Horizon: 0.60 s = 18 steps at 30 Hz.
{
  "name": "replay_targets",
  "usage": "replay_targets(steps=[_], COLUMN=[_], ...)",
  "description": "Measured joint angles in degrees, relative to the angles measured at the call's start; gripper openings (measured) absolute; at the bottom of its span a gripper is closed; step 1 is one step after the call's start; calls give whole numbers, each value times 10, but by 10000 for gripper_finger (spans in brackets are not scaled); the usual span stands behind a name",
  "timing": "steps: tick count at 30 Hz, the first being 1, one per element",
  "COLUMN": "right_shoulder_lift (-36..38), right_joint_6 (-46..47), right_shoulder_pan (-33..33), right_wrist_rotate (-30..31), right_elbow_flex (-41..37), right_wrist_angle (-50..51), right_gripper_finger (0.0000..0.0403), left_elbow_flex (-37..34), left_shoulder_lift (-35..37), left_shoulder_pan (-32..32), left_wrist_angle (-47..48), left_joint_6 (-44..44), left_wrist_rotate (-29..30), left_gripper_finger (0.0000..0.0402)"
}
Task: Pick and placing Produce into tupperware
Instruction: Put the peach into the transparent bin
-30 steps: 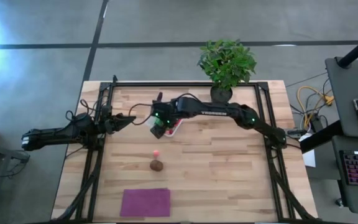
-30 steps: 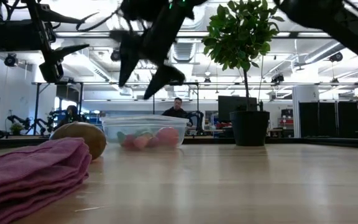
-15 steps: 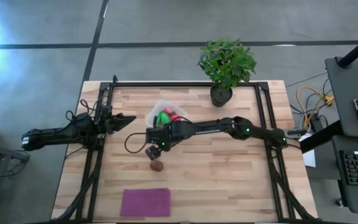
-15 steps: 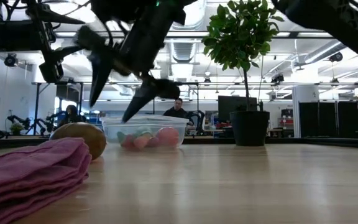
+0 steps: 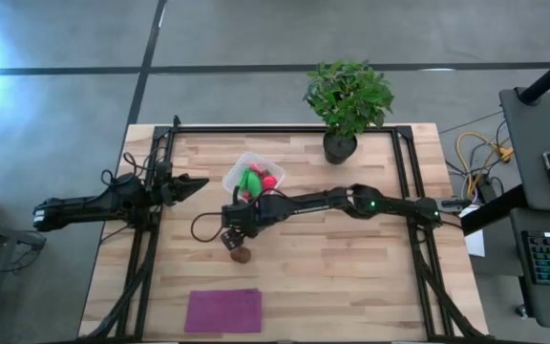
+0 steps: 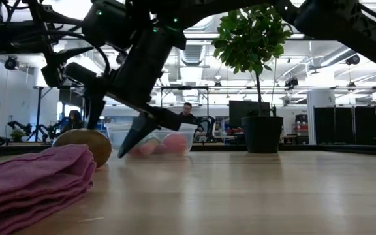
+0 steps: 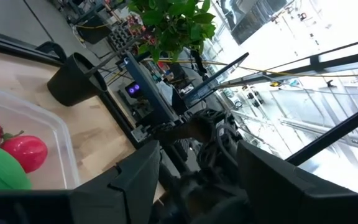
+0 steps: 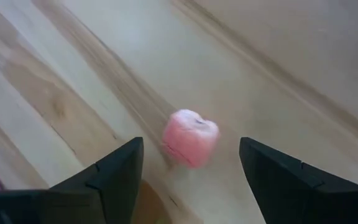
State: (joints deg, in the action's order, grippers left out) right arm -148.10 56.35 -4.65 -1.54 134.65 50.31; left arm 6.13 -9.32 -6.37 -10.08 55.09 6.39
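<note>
The small pink piece (image 8: 190, 137) lies on the bare wood of the table (image 5: 351, 258), between my right end effector's (image 8: 191, 171) two fingers, which stand wide apart and touch nothing. Only my right wrist view shows this piece; from above my own arm hides it. Just beside it sits the brown oval (image 5: 242, 254), which the high view shows right below my right end effector (image 5: 234, 238). The low view shows that oval (image 6: 83, 145) next to the folded purple cloth (image 6: 34, 176), with my spread fingers (image 6: 132, 138) reaching down close to the table in front of the tupperware (image 6: 175, 140).

The tupperware (image 5: 248, 163) stands behind, near the potted plant (image 5: 349, 100), holding green pieces (image 5: 251, 179) and a red ball (image 5: 269, 181); my left wrist view sees that ball (image 7: 25, 153) and a green one (image 7: 2, 174) up close. My left end effector (image 5: 197, 182) waits at the table's left edge, its fingers parted.

Half a second ago my right end effector hung higher; it has dropped toward the pink piece.
</note>
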Motion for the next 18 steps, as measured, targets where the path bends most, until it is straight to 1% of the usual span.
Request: replay_targets(steps=[3,8,18], right_shoulder_lift=[-1,-2,-5], right_joint_6=[-8,-28,-28], right_shoulder_pan=[-3,-4,-14], right_wrist_rotate=[15,20,32], right_elbow_flex=[0,0,-2], right_wrist_angle=[-15,-18,-12], right_gripper_finger=[258,253,215], left_elbow_flex=[0,0,0], left_shoulder_lift=[0,1,0], left_shoulder_pan=[0,0,0], left_wrist_angle=[0,0,0], left_joint_6=[0,0,0], left_wrist_rotate=[0,0,0], left_gripper_finger=[201,201,201])
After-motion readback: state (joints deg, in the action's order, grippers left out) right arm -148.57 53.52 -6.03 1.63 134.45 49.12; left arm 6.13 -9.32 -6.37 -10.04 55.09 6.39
